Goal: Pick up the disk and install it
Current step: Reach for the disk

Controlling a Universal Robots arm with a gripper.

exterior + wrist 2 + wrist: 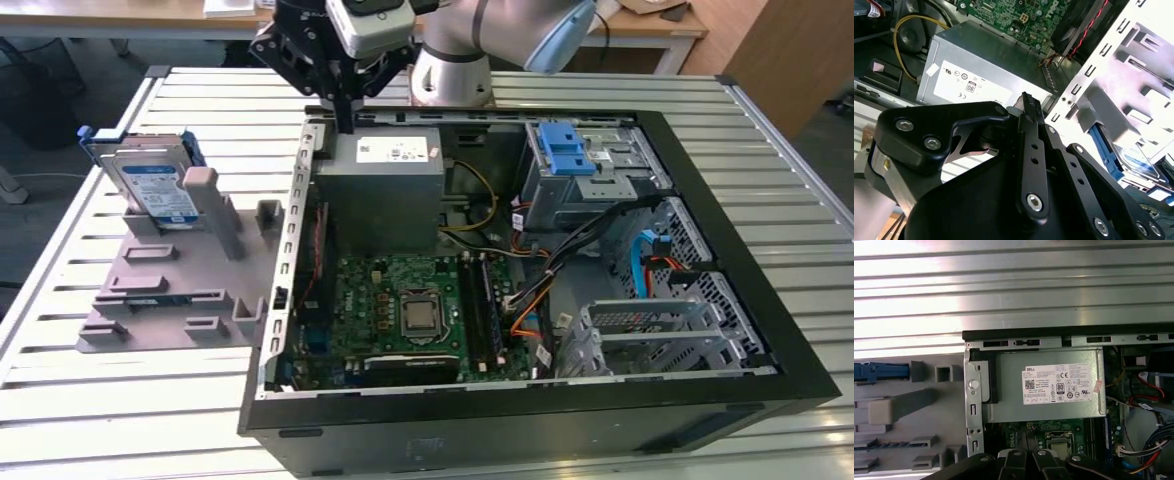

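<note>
Slatted table (120, 410) carried an open case (534, 420). Inside it, nearest, the motherboard (400, 310) lay flat on the floor, with cables (534, 285) beside it toward the exterior view's right. Farther in, a grey box (380, 200) with a white sticker sat at the far corner on the exterior view's left. A cage (587, 165) with a blue latch sat at the far right corner.

Outside the case, on the exterior view's left, a grey fixture (160, 290) rested on the table. The disk (150, 185) stood on edge at its far end, blue rails showing.

The gripper (344, 120) hung over the case's far rim, just above the box, fingers drawn together on nothing. The disk was well apart from it, lower and toward the exterior view's left.
</note>
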